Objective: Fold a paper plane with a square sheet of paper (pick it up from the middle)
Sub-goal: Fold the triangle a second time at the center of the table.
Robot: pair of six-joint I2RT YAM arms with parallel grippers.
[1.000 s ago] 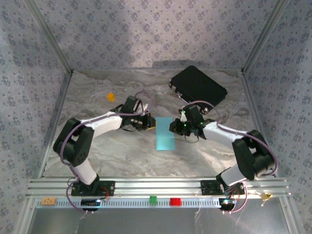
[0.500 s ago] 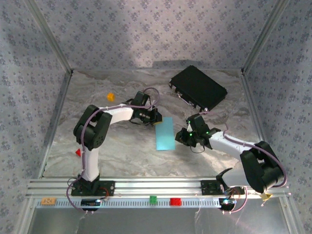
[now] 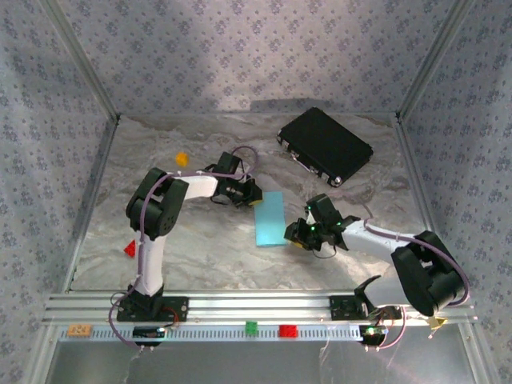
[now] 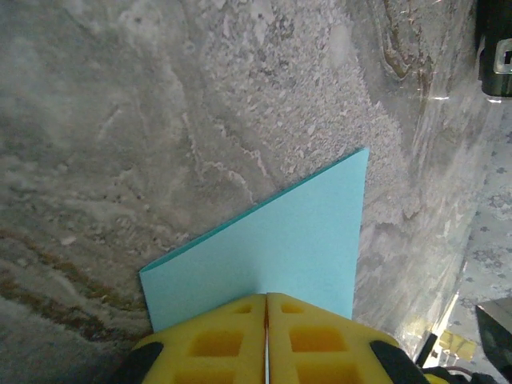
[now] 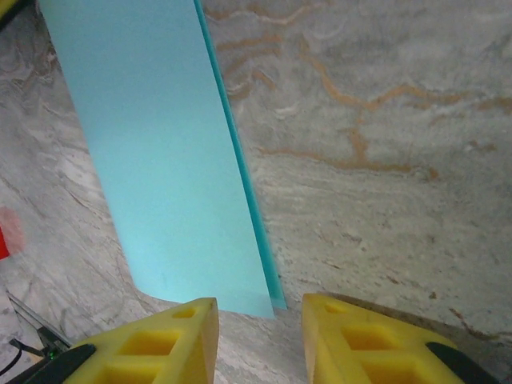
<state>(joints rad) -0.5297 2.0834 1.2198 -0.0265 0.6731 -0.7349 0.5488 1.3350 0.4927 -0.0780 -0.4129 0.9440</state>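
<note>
The square sheet of paper (image 3: 270, 219) lies on the marble table, folded in half into a narrow light-blue strip. No paper plane shape shows. My left gripper (image 3: 252, 194) is shut, its yellow fingertips (image 4: 240, 308) over the strip's far-left end, with the paper (image 4: 288, 232) spreading out beyond them. I cannot tell whether they pinch it. My right gripper (image 3: 297, 233) stands open beside the strip's near-right corner. In the right wrist view the paper (image 5: 168, 168) ends just ahead of the gap in that gripper (image 5: 258, 308), with nothing between the fingers.
A black case (image 3: 325, 146) lies at the back right and shows at the edge of the left wrist view (image 4: 496, 44). A small orange cube (image 3: 182, 158) sits at the back left, a red piece (image 3: 129, 249) near the left arm. Metal frame posts and patterned walls close the sides.
My right gripper has slid back toward the near right along the paper's edge and opened. The left arm's elbow has swung up; its shut gripper stays at the strip's far end.
</note>
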